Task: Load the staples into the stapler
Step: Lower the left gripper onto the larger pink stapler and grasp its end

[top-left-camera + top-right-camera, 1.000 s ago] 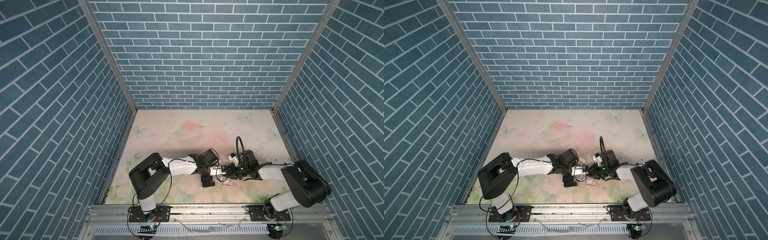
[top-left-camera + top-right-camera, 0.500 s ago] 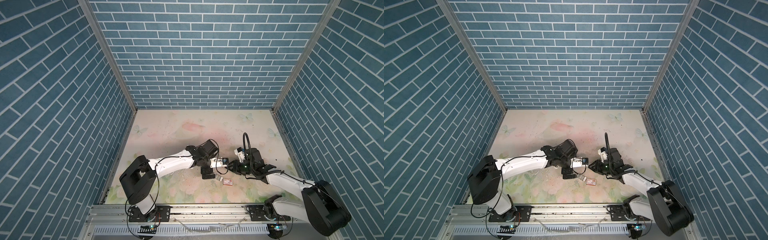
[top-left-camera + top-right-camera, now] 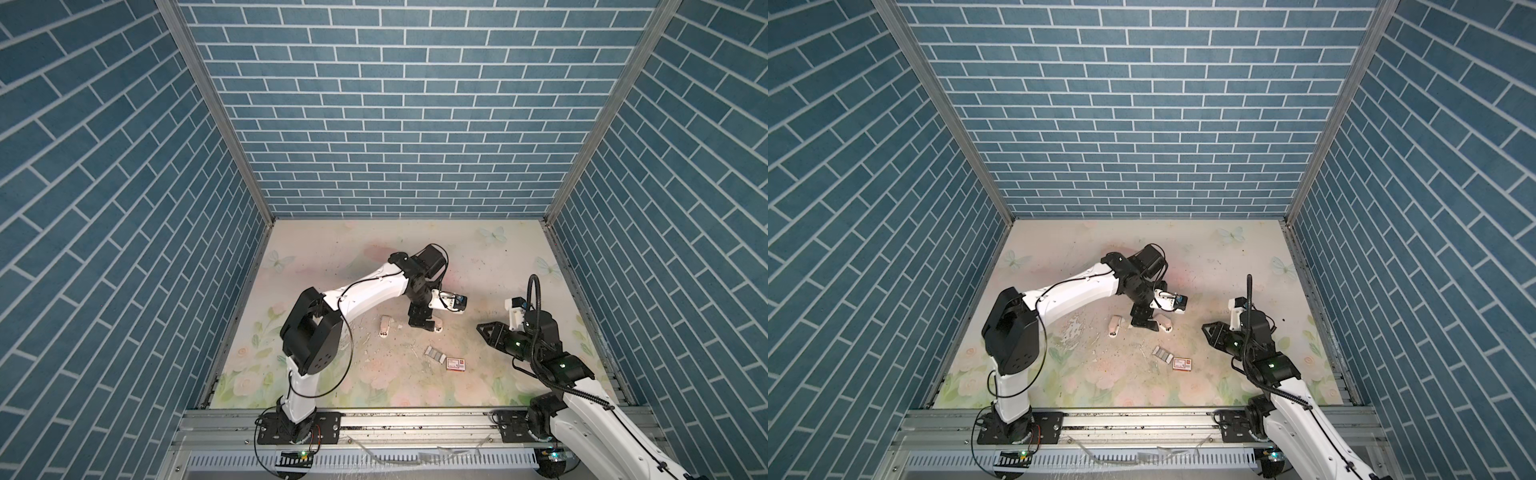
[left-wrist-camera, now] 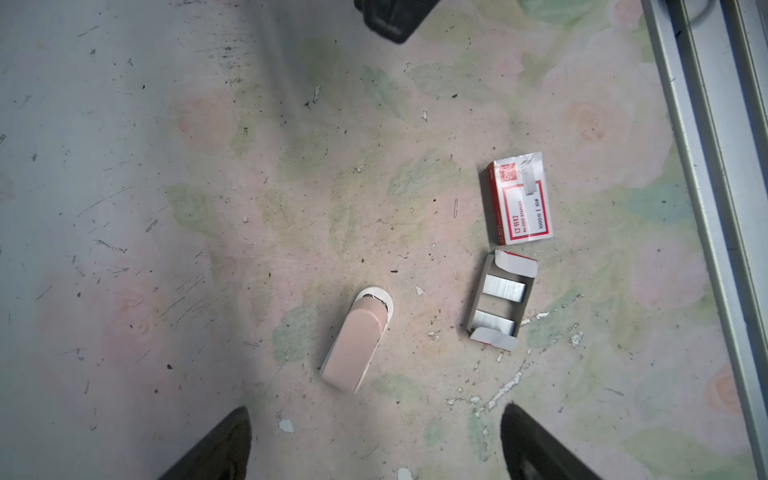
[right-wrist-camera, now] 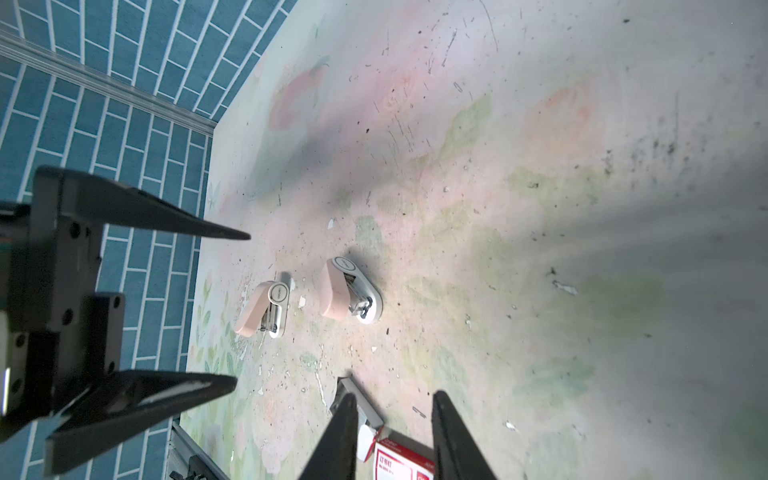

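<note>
Clearly, silvery flat staples [image 4: 501,288] lie in two blocks.

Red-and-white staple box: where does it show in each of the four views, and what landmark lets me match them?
In a top view: the red-and-white box sits in the lower middle, slightly right of centre.
In a top view: the box is in nearly the same place.
Left wrist: the box is right of centre, fully visible.
Right wrist: the box is cut off at the bottom edge.
Landmark: the open cardboard tray is just beside it everywhere.
</note>
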You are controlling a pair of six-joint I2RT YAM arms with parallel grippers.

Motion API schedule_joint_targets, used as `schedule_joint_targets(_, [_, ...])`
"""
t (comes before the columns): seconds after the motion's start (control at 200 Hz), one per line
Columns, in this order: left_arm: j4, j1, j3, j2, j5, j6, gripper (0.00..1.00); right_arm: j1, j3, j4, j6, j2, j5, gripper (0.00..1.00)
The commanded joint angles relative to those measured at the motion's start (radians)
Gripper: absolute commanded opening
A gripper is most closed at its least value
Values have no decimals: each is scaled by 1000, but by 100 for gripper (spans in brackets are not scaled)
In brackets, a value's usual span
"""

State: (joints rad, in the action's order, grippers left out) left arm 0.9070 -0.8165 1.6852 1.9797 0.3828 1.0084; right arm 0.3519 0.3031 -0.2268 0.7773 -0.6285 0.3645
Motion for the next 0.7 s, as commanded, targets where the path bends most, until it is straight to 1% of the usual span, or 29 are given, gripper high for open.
schedule_joint_targets(0.0, [183, 7, 90, 64, 36, 78, 91, -7, -24, -88, 4, 29, -16, 29])
schedule_joint_targets(0.115, [189, -1, 119, 96, 42, 79, 88, -10, -43, -86, 20, 45, -17, 28])
schedule_joint_targets(0.25, [104, -21, 54, 89, 0, 81, 83, -12, -56, -59, 34, 40, -12, 26])
schedule_joint_targets(0.29, [80, -25, 41, 93, -14, 77, 80, -13, -58, -49, 37, 34, -12, 26])
schedule_joint_targets(0.375, [47, -29, 30, 105, -19, 61, 76, -14, -62, -33, 39, 18, -9, 25])
schedule_joint_targets(0.54, [-70, -33, 5, 113, -53, 22, 74, -16, -64, -13, 41, -6, 4, 25])
schedule_joint_targets(0.62, [-88, -36, 16, 117, -59, 13, 74, -16, -65, -13, 39, -10, 5, 24])
schedule_joint_targets(0.695, [-61, -39, 47, 132, -48, 21, 75, -17, -69, -8, 40, -7, 6, 25])
